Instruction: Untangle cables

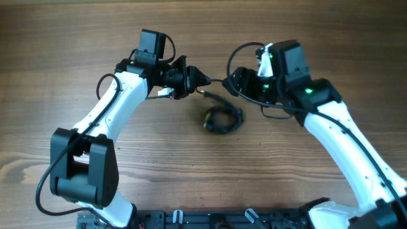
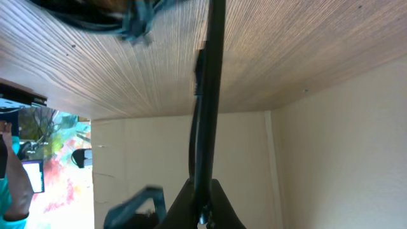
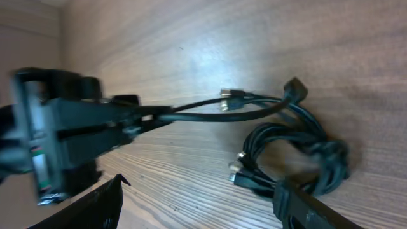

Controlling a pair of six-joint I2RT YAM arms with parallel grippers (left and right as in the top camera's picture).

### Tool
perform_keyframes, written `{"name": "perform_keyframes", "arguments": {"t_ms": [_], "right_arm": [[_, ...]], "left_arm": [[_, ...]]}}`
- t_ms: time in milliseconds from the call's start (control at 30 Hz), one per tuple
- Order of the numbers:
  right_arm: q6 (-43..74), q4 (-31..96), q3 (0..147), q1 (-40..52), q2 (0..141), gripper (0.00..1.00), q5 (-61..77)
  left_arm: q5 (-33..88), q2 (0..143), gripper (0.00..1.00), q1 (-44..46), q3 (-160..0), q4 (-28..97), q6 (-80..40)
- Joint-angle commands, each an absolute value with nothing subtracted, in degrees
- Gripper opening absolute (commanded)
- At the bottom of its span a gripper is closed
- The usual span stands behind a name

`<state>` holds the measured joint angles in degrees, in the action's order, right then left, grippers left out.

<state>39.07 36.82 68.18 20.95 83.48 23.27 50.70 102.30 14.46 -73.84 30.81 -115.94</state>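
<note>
1. Black rail runs along the near edge of the wooden table at 6 o'clock in the overhead view. The two white arms rise from it at about 7 and 5 o'clock.
2. Past that, almost at the middle of the table and a touch toward 3 o'clock, hang the cables. They form a small bundle of thin black loops coiled together, in the air above the wood.
3. From the bundle a strand climbs toward 11 o'clock, above the table surface.
4. At least four metal-tipped plug ends show in the right wrist view. Some are beside the raised strand, others are at the bundle's 9 o'clock side.
5. Farther back, near 12 o'clock, the left gripper points toward 3 o'clock with its fingers pinched tight on that strand. Its own camera shows the cord running straight from the closed tips toward 12 o'clock of the frame.
6. Facing it from 1 o'clock, just beside it, is the right gripper. Its fingers stand well apart with nothing clasped. The bundle hangs near the one at 5 o'clock of its wrist view, but I cannot tell whether they touch.
</note>
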Motion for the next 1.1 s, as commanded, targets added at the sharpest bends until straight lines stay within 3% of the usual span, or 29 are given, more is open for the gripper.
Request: {"name": "perform_keyframes", "arguments": {"t_ms": [0, 133, 200, 267, 400, 633, 767, 867, 967, 1067], "right_arm": [[39.7, 37.1, 68.9, 20.4, 84.6, 0.78, 21.8], [36.0, 38.1, 68.9, 18.2, 83.6, 0.78, 22.9], [31.7, 39.2, 68.9, 16.7, 82.7, 0.80, 24.6], [29.8, 40.1, 68.9, 15.8, 82.0, 0.82, 24.5], [27.3, 41.8, 69.0, 10.7, 79.9, 0.86, 25.0], [21.0, 41.7, 69.0, 5.5, 78.9, 0.86, 29.2], [20.5, 41.9, 69.0, 3.2, 78.9, 0.87, 29.2], [19.4, 43.1, 69.0, 0.7, 78.9, 0.87, 29.2], [18.5, 44.9, 69.0, -1.9, 78.9, 0.87, 29.2], [16.9, 46.6, 69.0, -2.3, 78.9, 0.88, 28.9]], "left_arm": [[44.9, 101.2, 0.04, 14.3, -73.9, 30.7, -110.5], [36.4, 101.2, 0.04, 13.9, -73.9, 24.1, -88.5], [42.8, 101.1, 0.04, 13.2, -74.0, 13.0, -74.5], [49.5, 100.9, 0.04, 12.9, -74.0, 2.5, -70.6], [59.0, 100.5, 0.04, 12.9, -74.0, -28.1, -76.0], [59.8, 100.5, 0.04, 13.0, -74.0, -58.1, -101.2], [62.9, 100.5, 0.04, 13.0, -73.9, -58.4, -101.5], [68.0, 100.5, 0.04, 14.0, -73.9, -50.5, -93.6], [72.8, 100.5, 0.04, 16.8, -73.9, -33.5, -79.0], [68.6, 100.5, 0.04, 19.6, -73.9, -8.2, -59.5]]}}
